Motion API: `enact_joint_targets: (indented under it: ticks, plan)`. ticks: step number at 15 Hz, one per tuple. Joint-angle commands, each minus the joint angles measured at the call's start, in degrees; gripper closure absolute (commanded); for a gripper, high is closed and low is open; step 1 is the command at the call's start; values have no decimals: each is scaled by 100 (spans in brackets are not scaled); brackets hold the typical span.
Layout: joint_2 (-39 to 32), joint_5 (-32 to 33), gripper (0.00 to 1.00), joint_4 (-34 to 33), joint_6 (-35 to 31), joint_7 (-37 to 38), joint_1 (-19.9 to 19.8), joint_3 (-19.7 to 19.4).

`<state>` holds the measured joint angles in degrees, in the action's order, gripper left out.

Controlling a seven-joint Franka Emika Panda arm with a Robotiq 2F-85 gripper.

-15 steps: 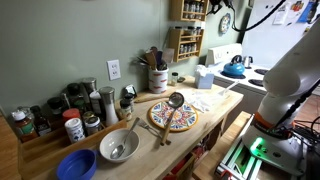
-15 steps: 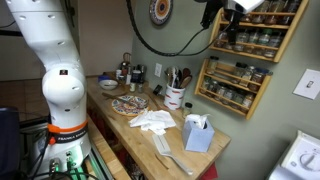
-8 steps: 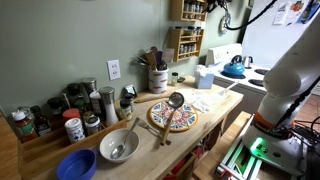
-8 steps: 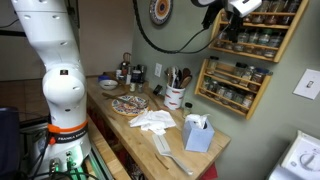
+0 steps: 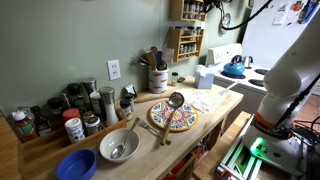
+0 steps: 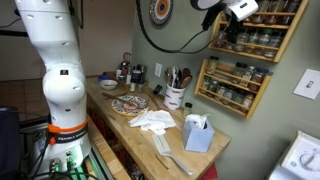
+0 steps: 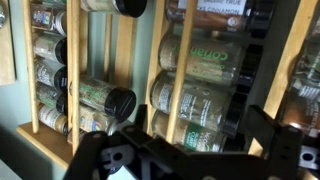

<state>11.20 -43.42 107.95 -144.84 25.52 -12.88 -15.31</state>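
Observation:
My gripper (image 6: 241,9) is raised high against the upper wooden spice rack (image 6: 262,38) on the wall; it also shows at the top of an exterior view (image 5: 213,7). In the wrist view my gripper (image 7: 190,135) is open, with its dark fingers (image 7: 262,128) spread to either side of a row of spice jars standing upright. A green-labelled jar (image 7: 195,108) stands between the fingers, behind a wooden rail. I cannot tell whether the fingers touch it. A black-capped jar (image 7: 105,98) stands to the left.
A second spice rack (image 6: 233,85) hangs below. On the wooden counter (image 5: 225,100) are a patterned plate (image 5: 172,117) with a ladle, a white bowl (image 5: 118,146), a blue bowl (image 5: 76,165), a utensil crock (image 6: 174,95), white cloths (image 6: 152,120) and a tissue box (image 6: 197,133).
My gripper has shifted slightly closer to the upper spice rack. Nothing on the counter has moved.

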Motion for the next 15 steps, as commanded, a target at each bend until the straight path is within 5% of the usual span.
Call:
enact_joint_targets:
  ticks: [1, 15]
  plan:
    - [-163, -218, 0, -79, -174, 166, -1, 25]
    - [-249, -744, 0, -64, -529, 241, 12, 99]
